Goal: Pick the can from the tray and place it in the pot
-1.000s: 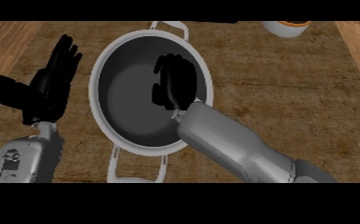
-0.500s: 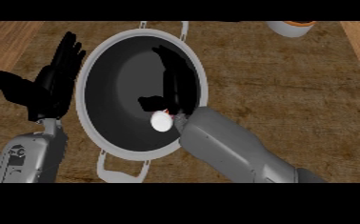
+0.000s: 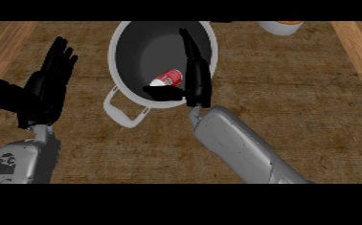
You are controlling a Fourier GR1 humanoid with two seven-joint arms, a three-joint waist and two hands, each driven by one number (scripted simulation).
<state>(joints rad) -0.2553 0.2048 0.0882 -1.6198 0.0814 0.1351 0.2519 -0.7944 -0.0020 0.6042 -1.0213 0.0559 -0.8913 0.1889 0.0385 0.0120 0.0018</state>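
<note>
A red-and-white cylindrical can point(image 3: 168, 78) lay on its side on the dark floor of the round grey metal pot point(image 3: 121, 51), toward the pot's near wall, with its pale end facing lower left. The pot stood on the brown wood-grain surface point(image 3: 283, 85), a looped grey handle point(image 3: 121, 114) jutting from its near rim.

The right hand point(image 3: 197, 78) reached in over the pot's right side, its black fingers held straight and pointing away from the robot, thumb spread out toward the can; it was open and gripped nothing. Whether the thumb touched the can could not be told.

The left hand point(image 3: 46, 87) rested at the view's left, open with fingers up, well apart from the pot.

A white bowl with an orange inside point(image 3: 280, 27) showed partly at the top right edge.
</note>
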